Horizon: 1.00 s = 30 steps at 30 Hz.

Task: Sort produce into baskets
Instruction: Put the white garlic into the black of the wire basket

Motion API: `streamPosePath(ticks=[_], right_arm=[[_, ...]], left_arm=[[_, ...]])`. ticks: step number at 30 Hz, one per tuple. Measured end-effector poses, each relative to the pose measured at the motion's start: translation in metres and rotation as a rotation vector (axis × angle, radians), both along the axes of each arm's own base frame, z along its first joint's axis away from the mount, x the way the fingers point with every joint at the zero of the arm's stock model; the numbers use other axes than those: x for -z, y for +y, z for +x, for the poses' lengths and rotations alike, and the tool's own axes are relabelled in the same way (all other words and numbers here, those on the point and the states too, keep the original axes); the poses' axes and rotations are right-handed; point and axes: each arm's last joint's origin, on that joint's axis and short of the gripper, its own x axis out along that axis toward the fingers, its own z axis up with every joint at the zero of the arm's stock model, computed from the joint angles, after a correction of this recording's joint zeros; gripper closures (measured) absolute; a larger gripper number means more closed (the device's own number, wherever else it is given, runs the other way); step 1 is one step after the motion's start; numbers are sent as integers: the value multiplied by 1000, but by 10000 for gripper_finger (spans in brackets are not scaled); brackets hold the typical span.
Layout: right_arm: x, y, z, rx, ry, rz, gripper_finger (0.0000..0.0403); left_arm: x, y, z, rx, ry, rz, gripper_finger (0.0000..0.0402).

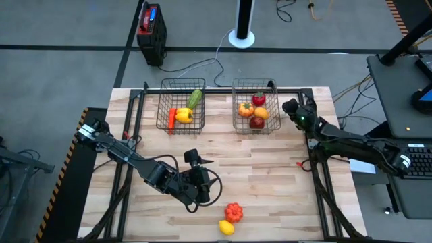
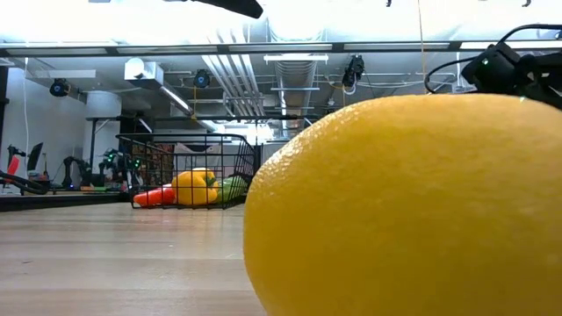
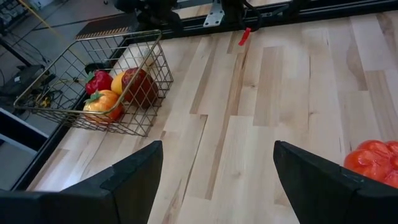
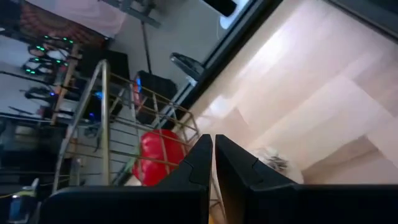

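The left wire basket [image 1: 182,104] holds a green cucumber [image 1: 194,98], a yellow pepper [image 1: 183,115] and an orange carrot [image 1: 171,119]. The right basket [image 1: 256,108] holds a red pepper [image 1: 258,99], an orange-red tomato [image 1: 245,109], an orange fruit [image 1: 261,113] and a dark red apple [image 1: 256,123]. A ribbed red tomato [image 1: 233,212] and a yellow lemon [image 1: 226,227] lie on the table near its front edge. My left gripper [image 3: 217,174] is open and empty, left of the tomato [image 3: 373,160]. My right gripper [image 4: 213,155] is shut and empty beside the right basket's right wall.
Black frame rails [image 1: 223,89] run along the table's far edge and sides. Bare wood [image 1: 263,169] lies between the baskets and the loose produce. In the low view the lemon [image 2: 404,202] fills the front and the left basket [image 2: 189,171] stands far off.
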Motion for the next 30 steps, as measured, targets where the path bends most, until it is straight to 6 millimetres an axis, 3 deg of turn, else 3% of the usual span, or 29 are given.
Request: streamPosePath(ticks=[11, 30], right_arm=[[1, 0, 2, -17, -21, 32, 390], [22, 0, 4, 4, -40, 190, 390]], left_arm=[[0, 0, 0, -1, 0, 0, 114], [0, 0, 0, -1, 0, 1, 114]])
